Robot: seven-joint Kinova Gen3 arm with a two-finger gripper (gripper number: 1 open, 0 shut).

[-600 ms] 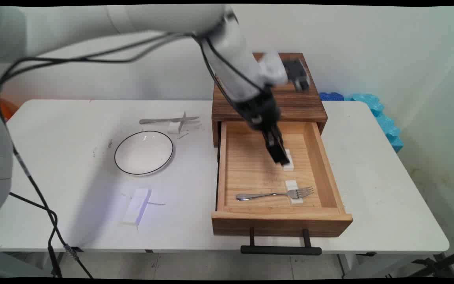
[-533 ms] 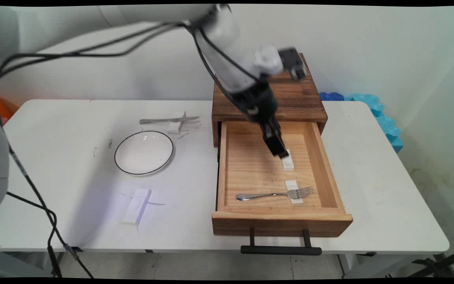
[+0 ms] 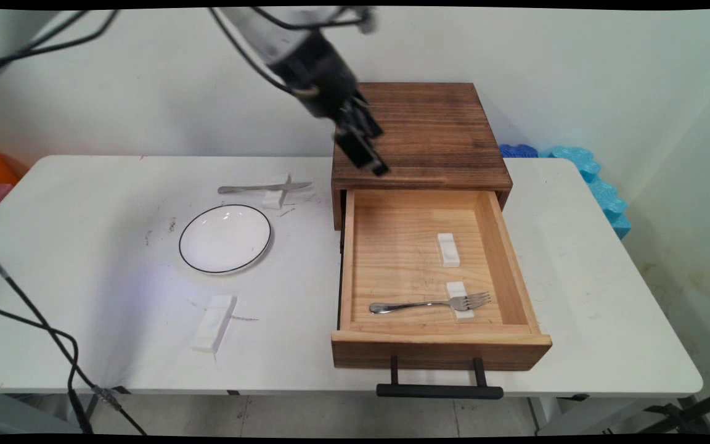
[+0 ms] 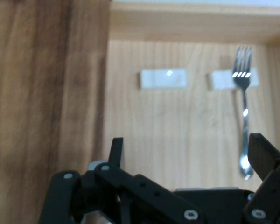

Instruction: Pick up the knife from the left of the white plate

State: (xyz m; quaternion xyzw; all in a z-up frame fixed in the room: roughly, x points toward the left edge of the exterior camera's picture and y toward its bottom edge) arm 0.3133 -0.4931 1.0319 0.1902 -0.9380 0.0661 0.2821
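My gripper [image 3: 368, 159] hangs open and empty above the front left part of the dark wooden cabinet top [image 3: 435, 129]. In the hand view its two fingers [image 4: 116, 149] stand wide apart with nothing between them, the gripper [image 4: 189, 154] looking down into the open drawer [image 3: 441, 348]. Inside the drawer lies a bare white rest [image 3: 448, 250], also seen in the hand view [image 4: 163, 78]. Nearer the drawer front, a metal fork [image 3: 429, 303] lies with its tines on a second white rest [image 3: 456, 288]. The hand view shows that fork [image 4: 245, 126] at the right.
Left of the cabinet, a black-rimmed white plate [image 3: 225, 238] sits on the table. Behind it a knife [image 3: 256, 188] lies propped on a small white rest [image 3: 273, 199]. Another white rest [image 3: 213, 322] lies near the front edge. Blue foam [image 3: 595, 179] lines the back right. The drawer handle [image 3: 439, 390] overhangs the table front.
The gripper has risen out of the drawer, away from the bare white rest, and moved back and left over the cabinet top. The rest and fork stay put.
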